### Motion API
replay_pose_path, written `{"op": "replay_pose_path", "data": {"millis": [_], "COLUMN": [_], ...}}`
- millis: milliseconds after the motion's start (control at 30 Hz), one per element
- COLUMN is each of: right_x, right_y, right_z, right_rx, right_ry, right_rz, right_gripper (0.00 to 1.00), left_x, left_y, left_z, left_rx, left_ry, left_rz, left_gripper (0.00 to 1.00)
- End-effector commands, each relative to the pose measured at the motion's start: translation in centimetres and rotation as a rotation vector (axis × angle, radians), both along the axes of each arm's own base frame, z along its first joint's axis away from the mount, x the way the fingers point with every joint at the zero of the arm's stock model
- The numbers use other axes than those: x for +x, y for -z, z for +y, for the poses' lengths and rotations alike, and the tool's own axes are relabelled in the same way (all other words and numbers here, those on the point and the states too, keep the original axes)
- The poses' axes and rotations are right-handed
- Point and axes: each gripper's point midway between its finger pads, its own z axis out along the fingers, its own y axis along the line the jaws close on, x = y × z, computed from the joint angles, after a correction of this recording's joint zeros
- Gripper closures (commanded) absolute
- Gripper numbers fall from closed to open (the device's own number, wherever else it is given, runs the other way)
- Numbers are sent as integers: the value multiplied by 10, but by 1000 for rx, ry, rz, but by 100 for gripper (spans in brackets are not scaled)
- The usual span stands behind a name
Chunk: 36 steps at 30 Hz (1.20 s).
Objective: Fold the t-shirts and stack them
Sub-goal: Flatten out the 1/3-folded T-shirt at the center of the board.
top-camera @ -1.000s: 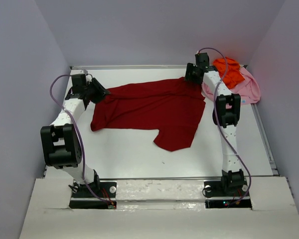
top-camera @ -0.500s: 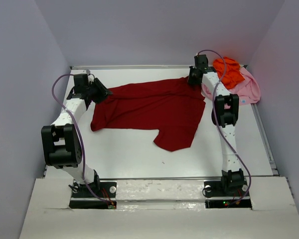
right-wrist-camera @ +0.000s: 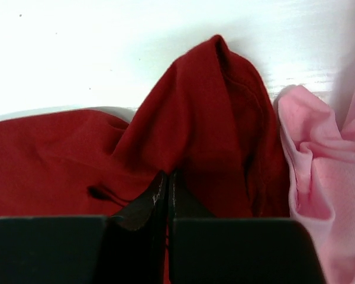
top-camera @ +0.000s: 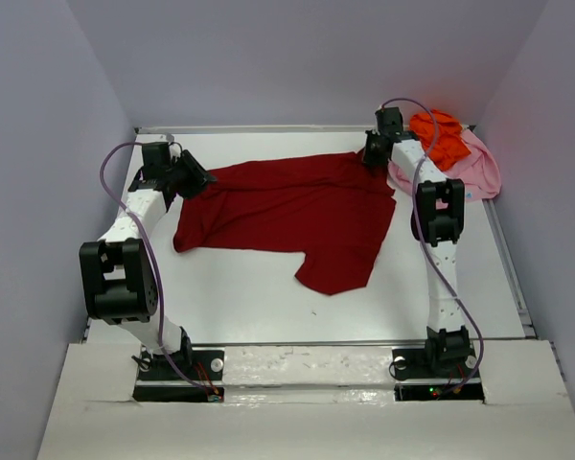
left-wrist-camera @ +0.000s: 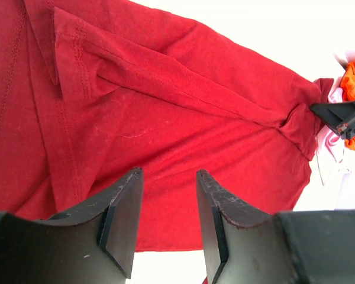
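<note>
The dark red t-shirt lies spread and creased across the white table, one sleeve pointing toward the near side. My right gripper is shut on its far right corner, and the cloth bunches up in a ridge beyond the pinched tips. My left gripper sits at the shirt's left edge. Its jaws stand open, with red cloth below them and nothing in between. The orange t-shirt lies crumpled on the pink t-shirt at the far right corner.
The pink t-shirt lies right beside the pinched red corner, touching it. Grey walls close in the table on three sides. A metal rail runs along the table's right edge. Bare white table lies between the red shirt and the arm bases.
My right gripper has closed on the red shirt's far right corner and shifted slightly right, gathering the cloth. The left arm has stayed still.
</note>
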Motion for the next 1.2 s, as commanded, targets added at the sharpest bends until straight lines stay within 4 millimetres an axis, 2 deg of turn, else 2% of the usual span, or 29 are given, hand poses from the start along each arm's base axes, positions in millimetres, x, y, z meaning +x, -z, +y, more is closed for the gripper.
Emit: {"op": "replay_pose_path", "data": {"millis": [0, 100, 167, 200, 233, 267, 300, 367, 433, 467, 600, 667, 800, 1000, 1133, 1167], "right_x": [-9, -24, -33, -44, -49, -52, -64, -72, -75, -76, -78, -76, -76, -79, -81, -81], "right_y": [-62, -77, -79, -70, -78, -78, -63, -62, -52, -44, -39, -43, -52, -61, -79, -91], "right_z": [2, 6, 6, 13, 13, 18, 23, 26, 21, 21, 24, 24, 22, 38, 43, 50], "right_rx": [30, 41, 55, 61, 66, 73, 75, 70, 51, 49, 39, 39, 29, 11, -45, -41], "right_ry": [-9, -15, -12, -25, -25, -31, -40, -44, -29, -28, -31, -32, -27, -82, -99, -111], "right_rz": [-75, -98, -95, -67, -78, -87, -52, -51, -35, -19, -7, -15, -33, -50, -75, -95], "right_gripper": [100, 100, 100, 100, 100, 100, 100, 98, 80, 63, 40, 37, 36, 37, 37, 37], "left_x": [3, 2, 2, 2, 2, 2, 2, 2, 1, 1, 1, 2, 3, 2, 3, 3], "left_y": [-25, -27, -28, -29, -29, -30, -31, -31, -32, -31, -29, -26, -21, -19, -20, -20], "left_z": [-6, -6, -8, -8, -8, -8, -8, -9, -10, -10, -10, -9, -9, -10, -10, -9], "left_rx": [-2, -5, -7, -7, -7, -8, -9, -11, -13, -12, -11, -6, -7, -7, -3, -2], "left_ry": [35, 36, 42, 42, 42, 43, 42, 46, 50, 49, 50, 46, 48, 51, 50, 50], "left_rz": [-74, -80, -85, -86, -88, -89, -91, -92, -94, -94, -90, -84, -69, -65, -70, -69], "left_gripper": [50, 50, 50, 50, 50, 50, 50, 50, 50, 50, 50, 49, 50, 49, 49, 49]}}
